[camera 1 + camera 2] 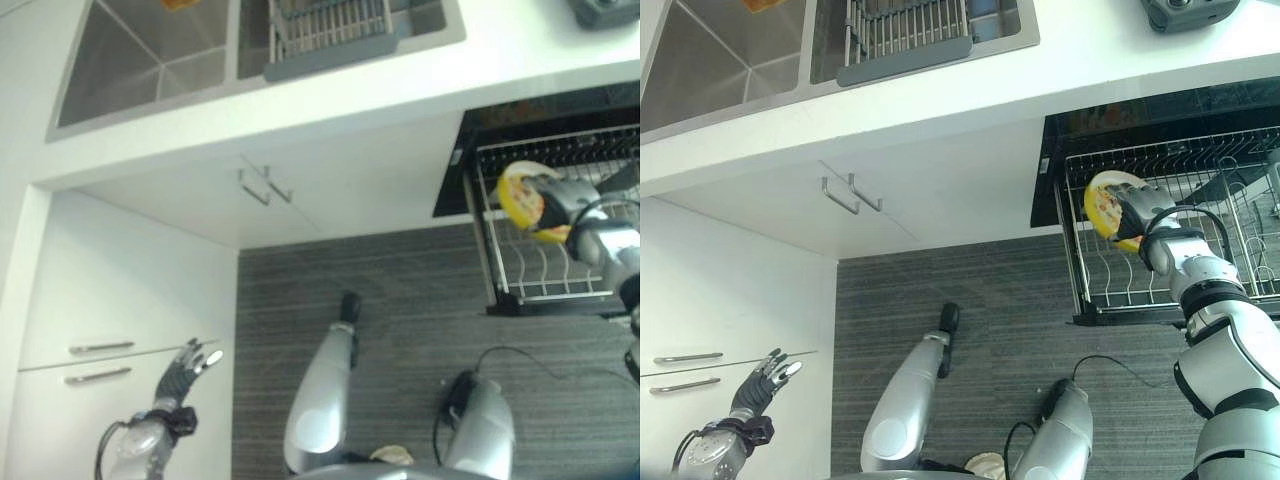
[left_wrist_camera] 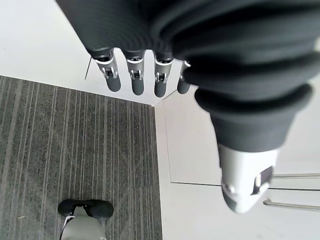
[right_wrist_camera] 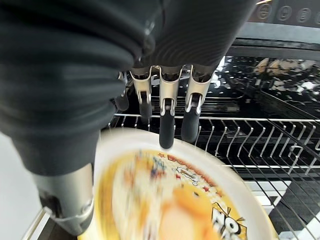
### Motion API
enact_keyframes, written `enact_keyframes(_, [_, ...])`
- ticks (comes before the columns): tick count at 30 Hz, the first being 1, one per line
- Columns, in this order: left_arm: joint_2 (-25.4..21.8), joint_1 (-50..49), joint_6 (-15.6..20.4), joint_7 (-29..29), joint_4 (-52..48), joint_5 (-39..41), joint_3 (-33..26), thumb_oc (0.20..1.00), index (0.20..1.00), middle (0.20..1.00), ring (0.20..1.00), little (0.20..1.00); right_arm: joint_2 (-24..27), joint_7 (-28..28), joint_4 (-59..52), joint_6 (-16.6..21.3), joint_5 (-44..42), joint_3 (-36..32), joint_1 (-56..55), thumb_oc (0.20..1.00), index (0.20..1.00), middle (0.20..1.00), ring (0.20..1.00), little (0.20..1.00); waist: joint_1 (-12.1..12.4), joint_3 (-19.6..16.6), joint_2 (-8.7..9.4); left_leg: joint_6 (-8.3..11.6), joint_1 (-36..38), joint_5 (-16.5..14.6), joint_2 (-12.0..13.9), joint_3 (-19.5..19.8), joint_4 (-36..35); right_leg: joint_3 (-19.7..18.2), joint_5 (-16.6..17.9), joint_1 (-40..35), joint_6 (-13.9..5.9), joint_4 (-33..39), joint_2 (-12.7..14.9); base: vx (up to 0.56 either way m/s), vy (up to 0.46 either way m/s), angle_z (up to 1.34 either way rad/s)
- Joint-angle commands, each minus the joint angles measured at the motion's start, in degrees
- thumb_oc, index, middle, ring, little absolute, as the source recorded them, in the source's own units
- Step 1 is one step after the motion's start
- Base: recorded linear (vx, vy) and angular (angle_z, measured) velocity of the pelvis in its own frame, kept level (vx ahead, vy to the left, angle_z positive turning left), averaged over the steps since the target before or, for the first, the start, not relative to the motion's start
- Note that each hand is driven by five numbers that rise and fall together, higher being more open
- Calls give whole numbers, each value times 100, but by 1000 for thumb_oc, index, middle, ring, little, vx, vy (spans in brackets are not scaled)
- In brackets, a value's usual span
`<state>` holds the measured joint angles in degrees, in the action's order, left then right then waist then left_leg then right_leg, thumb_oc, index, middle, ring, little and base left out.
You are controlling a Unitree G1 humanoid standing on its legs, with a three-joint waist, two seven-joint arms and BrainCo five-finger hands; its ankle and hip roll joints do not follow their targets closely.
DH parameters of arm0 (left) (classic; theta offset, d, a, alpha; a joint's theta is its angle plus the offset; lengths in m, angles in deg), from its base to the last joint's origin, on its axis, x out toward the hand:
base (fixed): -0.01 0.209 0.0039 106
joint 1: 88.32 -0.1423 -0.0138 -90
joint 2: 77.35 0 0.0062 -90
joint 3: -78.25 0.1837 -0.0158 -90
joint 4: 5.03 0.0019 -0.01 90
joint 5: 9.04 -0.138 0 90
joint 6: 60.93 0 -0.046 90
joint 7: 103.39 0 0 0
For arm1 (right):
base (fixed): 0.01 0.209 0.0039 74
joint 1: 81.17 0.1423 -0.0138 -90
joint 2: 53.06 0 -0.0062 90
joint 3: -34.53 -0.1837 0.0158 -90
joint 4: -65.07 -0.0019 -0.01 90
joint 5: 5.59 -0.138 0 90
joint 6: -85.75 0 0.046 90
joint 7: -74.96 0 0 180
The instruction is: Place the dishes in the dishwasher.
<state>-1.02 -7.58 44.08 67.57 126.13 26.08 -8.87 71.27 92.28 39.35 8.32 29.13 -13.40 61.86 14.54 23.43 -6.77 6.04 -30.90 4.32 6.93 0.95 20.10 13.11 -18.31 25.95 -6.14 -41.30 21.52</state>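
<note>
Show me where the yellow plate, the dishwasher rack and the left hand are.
yellow plate (image 1: 1102,208): right eye view, on its yellow face near the rim, left of the right hand.
dishwasher rack (image 1: 1120,282): right eye view, on the wire tines at its front.
left hand (image 1: 758,388): right eye view, on the dark back of the hand.

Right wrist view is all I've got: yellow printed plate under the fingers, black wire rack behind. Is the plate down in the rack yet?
Observer: Yes. The right hand is open over the round yellow plate with a white rim, which rests in the left end of the pulled-out wire dishwasher rack.
Operator: Anything else in that rack?
Observer: The tines beside the plate look bare.
Operator: Left hand?
Observer: Low at the robot's left, in front of the white drawer fronts, fingers straight, holding nothing.
Operator: More dishes waiting?
Observer: I see none. The grey dish rack in the steel sink looks empty.
</note>
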Motion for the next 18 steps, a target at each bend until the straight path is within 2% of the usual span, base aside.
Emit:
enact_keyframes(1, [-384, 111, 90, 30, 78, 294, 94, 1000, 1000, 1000, 1000, 1000, -55, -32, 80, -169, -285, -141, 249, 1000, 1000, 1000, 1000, 1000, 142, -41, 187, 6, 196, -1044, 323, 362, 781, -273, 1305, 219, -473, 1012, 305, 0, 0, 0])
enact_keyframes(11, [-432, 89, -37, 116, -84, 259, 70, 1000, 1000, 1000, 1000, 1000, 57, -155, 42, -248, -771, -338, 126, 1000, 1000, 1000, 1000, 1000, 109, -61, 273, -16, 264, -1036, 372, 309, 745, -209, 1335, 121, -432, 1115, 222, -3, 0, 0])
enact_keyframes(12, [-429, 94, -35, 133, -105, 258, 91, 1000, 1000, 1000, 1000, 1000, 41, -280, 51, -358, -1148, -444, 128, 1000, 1000, 1000, 1000, 1000, 97, -61, 292, -18, 292, -1029, 386, 300, 720, -208, 1338, 95, -417, 1143, 195, 0, 0, 0])
enact_keyframes(15, [-430, 69, -72, 145, -188, 233, 84, 1000, 1000, 1000, 1000, 1000, 51, -525, 38, -409, -1510, -614, 109, 1000, 1000, 1000, 1000, 1000, 83, -68, 330, -14, 367, -1006, 415, 282, 661, -178, 1353, 6, -391, 1224, 148, 1, 4, -1])
enact_keyframes(16, [-420, 50, -132, 227, -312, 170, 106, 1000, 1000, 1000, 1000, 1000, 49, -821, -63, -443, -2031, -730, 75, 1000, 1000, 1000, 1000, 1000, 79, -69, 382, 2, 492, -968, 447, 266, 555, -131, 1377, -148, -378, 1367, 90, 0, 0, 0])
enact_keyframes(18, [-417, 32, -162, 279, -396, 114, 122, 1000, 1000, 1000, 1000, 1000, 17, -1039, -102, -474, -2281, -823, 16, 1000, 1000, 1000, 1000, 1000, 79, -77, 421, 9, 569, -942, 471, 258, 480, -99, 1402, -241, -372, 1468, 55, 23, -5, -5])
